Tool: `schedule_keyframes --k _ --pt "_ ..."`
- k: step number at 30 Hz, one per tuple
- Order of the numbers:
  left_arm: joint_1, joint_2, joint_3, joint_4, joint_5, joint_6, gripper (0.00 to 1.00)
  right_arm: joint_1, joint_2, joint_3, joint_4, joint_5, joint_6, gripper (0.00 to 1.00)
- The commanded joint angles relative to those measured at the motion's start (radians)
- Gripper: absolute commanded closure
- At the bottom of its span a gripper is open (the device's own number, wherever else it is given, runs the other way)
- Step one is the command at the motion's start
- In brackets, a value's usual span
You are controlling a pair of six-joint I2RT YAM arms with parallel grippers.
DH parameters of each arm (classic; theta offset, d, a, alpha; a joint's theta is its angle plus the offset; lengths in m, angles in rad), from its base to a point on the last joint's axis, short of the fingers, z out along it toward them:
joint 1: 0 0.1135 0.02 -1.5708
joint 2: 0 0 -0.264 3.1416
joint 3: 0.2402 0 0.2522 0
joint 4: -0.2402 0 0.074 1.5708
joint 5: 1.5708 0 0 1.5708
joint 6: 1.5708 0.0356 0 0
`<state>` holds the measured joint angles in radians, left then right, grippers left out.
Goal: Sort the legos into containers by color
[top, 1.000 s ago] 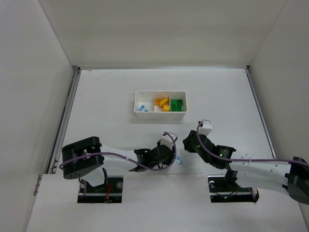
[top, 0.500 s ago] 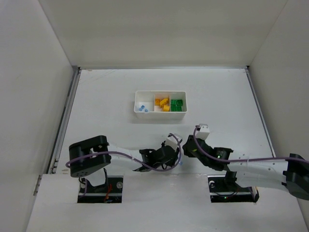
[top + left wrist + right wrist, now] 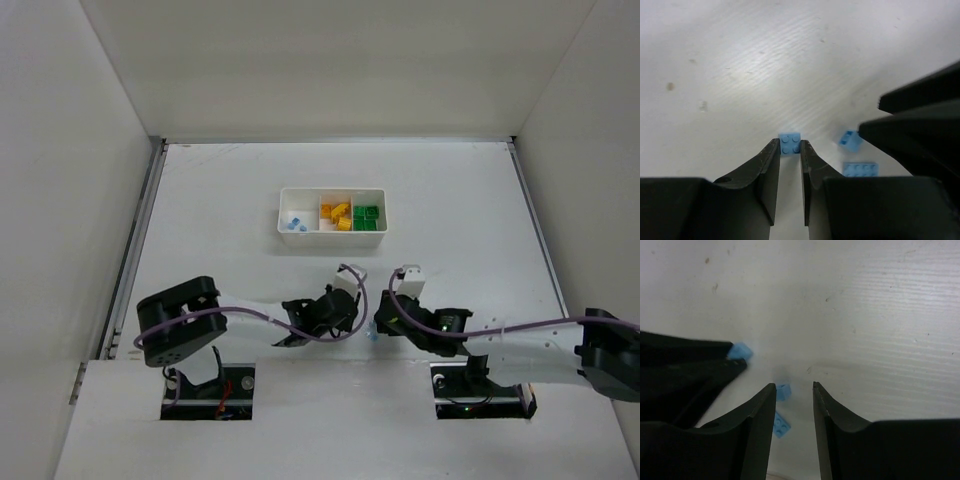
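Note:
My left gripper (image 3: pixel 789 142) is shut on a light blue lego (image 3: pixel 790 139), pinched between its two tips on the table. Two more blue legos lie just to its right, one tilted (image 3: pixel 850 140) and one flat (image 3: pixel 860 169). My right gripper (image 3: pixel 793 385) is open; the tilted small blue lego (image 3: pixel 783 391) sits by the inner face of its left finger, and the flat one (image 3: pixel 781 424) lies beneath that finger. In the top view both grippers meet tip to tip over the blue legos (image 3: pixel 373 335). The white tray (image 3: pixel 332 191) holds blue, yellow-orange and green legos in separate containers.
The right gripper's dark fingers (image 3: pixel 920 120) crowd the right side of the left wrist view. The left gripper's dark fingers (image 3: pixel 685 365) fill the left of the right wrist view. White walls enclose the table on three sides.
The left jaws have shut on the blue lego. The right arm has come down toward the table, and its jaws have widened a little.

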<state>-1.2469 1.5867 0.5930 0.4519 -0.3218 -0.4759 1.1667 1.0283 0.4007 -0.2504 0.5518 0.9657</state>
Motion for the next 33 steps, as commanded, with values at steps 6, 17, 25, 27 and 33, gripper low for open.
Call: schedule_keyframes --k 6,17,25,27,33 --pt "0.16 -0.23 -0.11 -0.013 -0.014 -0.035 0.87 0.052 0.124 0.096 -0.001 0.002 -0.028 0.5" --pt "0.399 -0.508 -0.148 -0.053 0.012 -0.075 0.87 0.075 0.187 0.141 0.0 -0.016 -0.056 0.51" --pt "0.56 -0.482 -0.042 -0.048 0.027 -0.115 0.85 0.084 0.309 0.193 -0.01 -0.007 -0.071 0.62" --pt "0.577 -0.449 -0.007 -0.044 0.029 -0.112 0.85 0.09 0.328 0.201 -0.012 0.002 -0.071 0.67" --pt "0.631 -0.306 0.089 -0.007 0.035 -0.093 0.85 0.106 0.305 0.202 -0.021 0.033 -0.064 0.75"
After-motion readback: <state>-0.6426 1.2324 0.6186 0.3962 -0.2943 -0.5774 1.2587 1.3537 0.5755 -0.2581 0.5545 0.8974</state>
